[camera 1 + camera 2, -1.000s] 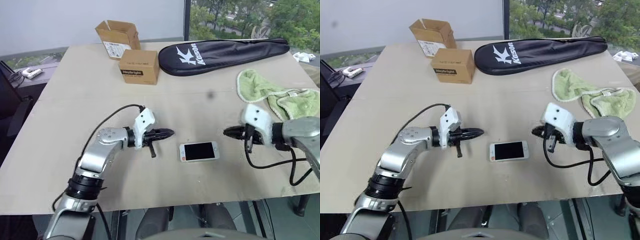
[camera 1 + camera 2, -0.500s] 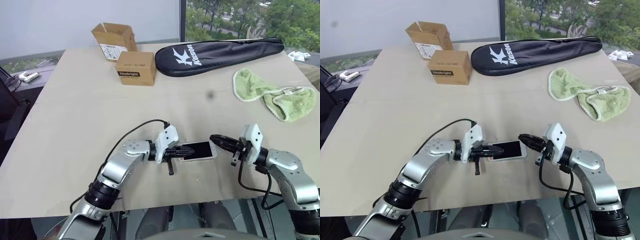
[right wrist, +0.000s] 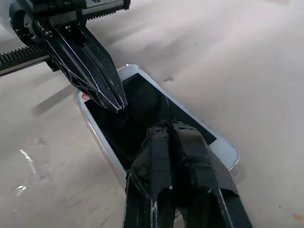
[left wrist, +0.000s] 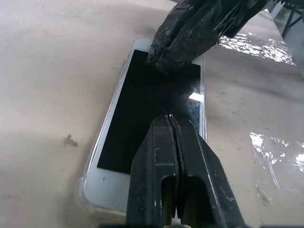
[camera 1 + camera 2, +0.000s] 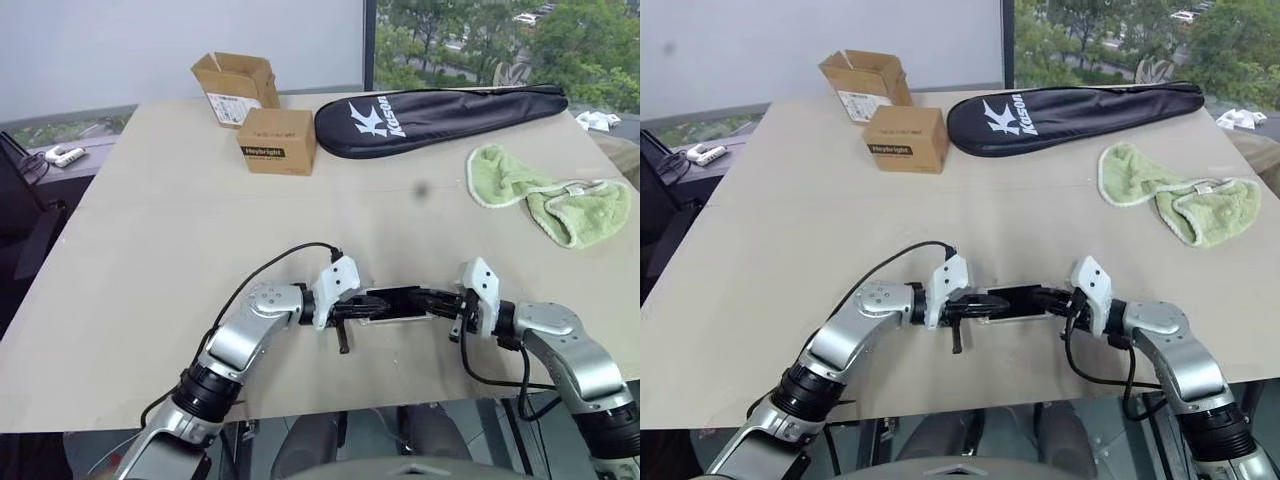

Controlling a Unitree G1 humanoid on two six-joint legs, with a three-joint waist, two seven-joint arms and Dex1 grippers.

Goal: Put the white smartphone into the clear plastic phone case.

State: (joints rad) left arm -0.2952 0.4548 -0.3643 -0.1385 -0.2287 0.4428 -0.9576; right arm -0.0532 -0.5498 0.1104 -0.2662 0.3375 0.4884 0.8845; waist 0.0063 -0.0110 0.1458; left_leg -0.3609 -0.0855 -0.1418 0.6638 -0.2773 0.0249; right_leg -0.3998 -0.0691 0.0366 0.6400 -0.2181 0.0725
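The white smartphone [image 5: 400,301] lies flat, screen up, near the table's front edge between my two arms. A thin transparent rim, the clear plastic phone case [image 4: 84,186], shows around its lower corner, so the phone seems to sit inside it. My left gripper [image 4: 170,118] is shut, its tip over the black screen from the phone's left end. From the right end my right gripper [image 3: 164,124] is also shut, its taped tip over the screen. The two tips point at each other, a short gap apart, and neither holds anything.
At the back stand an open cardboard box [image 5: 235,85] and a closed one [image 5: 279,140]. A black racket bag [image 5: 440,105] lies along the far edge, with a green cloth [image 5: 545,190] at the right. The table's front edge [image 5: 330,405] runs just below the phone.
Both grippers have come down and inward onto the phone: the left from the left side, the right from the right. The head view has also shifted a little.
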